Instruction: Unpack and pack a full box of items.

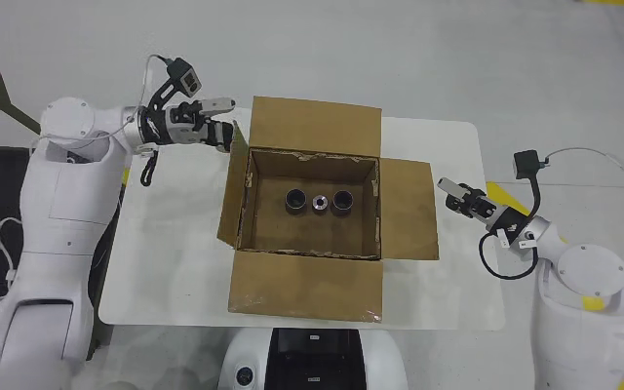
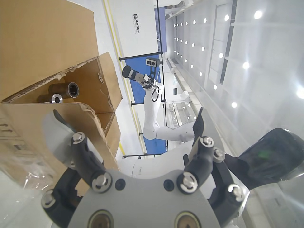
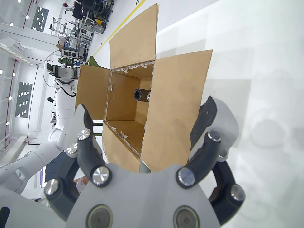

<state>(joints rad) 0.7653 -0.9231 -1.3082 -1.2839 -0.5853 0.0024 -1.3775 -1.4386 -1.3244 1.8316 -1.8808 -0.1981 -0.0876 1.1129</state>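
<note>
Cardboard box (image 1: pixel 302 283) is set mid-table w/ all four flaps opened out. The left flap is stood nearly upright; the far, near and right flaps are laid flatter. On the box floor, toward the far wall, three short cylinders are lined up left to right, each just beside the next: a left dark cylinder (image 1: pixel 294 201) w/ a hollow bore, a silvery cylinder (image 1: pixel 319 203) in the centre, and a right dark cylinder (image 1: pixel 342 202), also hollow.

The left gripper (image 1: pixel 230 121) is held at the box's far-left corner, just beside the upright flap. Its jaws are spread wide and nothing is gripped. The right gripper (image 1: pixel 450 193) is held just off the outer edge of the right flap, approx level w/ the cylinder row, and is pointed at the box. Its jaws are likewise spread wide w/ nothing between them.

The box is carried on a white table (image 1: pixel 439 292).
</note>
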